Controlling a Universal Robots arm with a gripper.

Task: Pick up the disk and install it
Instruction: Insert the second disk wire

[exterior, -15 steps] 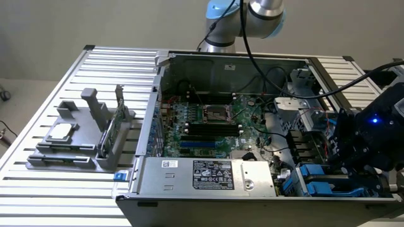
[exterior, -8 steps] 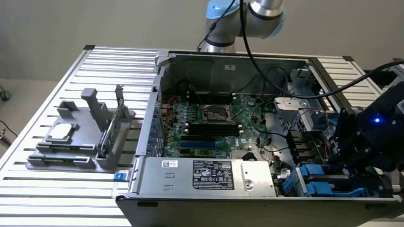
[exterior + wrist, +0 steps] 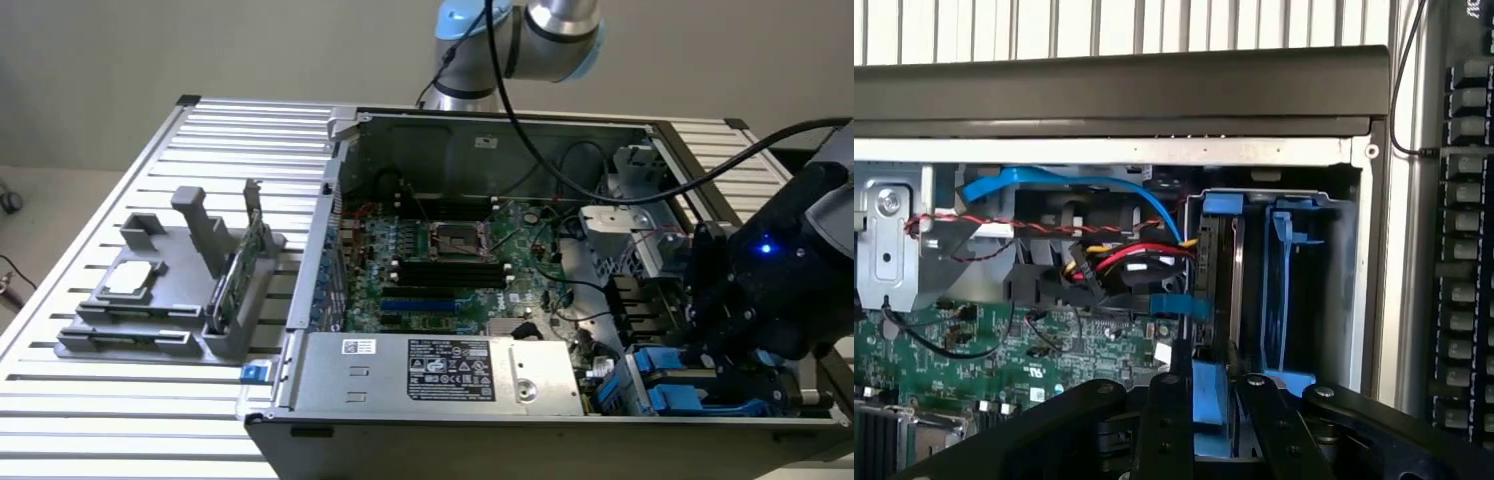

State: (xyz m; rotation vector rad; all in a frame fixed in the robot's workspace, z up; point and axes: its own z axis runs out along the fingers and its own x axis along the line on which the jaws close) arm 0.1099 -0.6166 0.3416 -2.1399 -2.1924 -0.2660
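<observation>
The disk (image 3: pixel 1216 290) stands edge-on in a slot of the drive bay at the corner of the open computer case (image 3: pixel 467 135), with blue rails along its edges. My gripper (image 3: pixel 1209 415) hangs just over the disk's near end. Its black fingers (image 3: pixel 1162 425) straddle the blue rail with a small gap on one side, so the gripper is open. In the exterior view the gripper (image 3: pixel 742 362) is low at the case's right front corner, above the blue drive carriers (image 3: pixel 663 372).
A second blue carrier (image 3: pixel 1290 290) sits beside the disk. Blue, red and yellow cables (image 3: pixel 1116 255) run close to the bay. The motherboard (image 3: pixel 447 255) and power supply (image 3: pixel 434 368) lie in the case. A grey fixture (image 3: pixel 167 290) with a chip and an upright card stands on the exterior view's left.
</observation>
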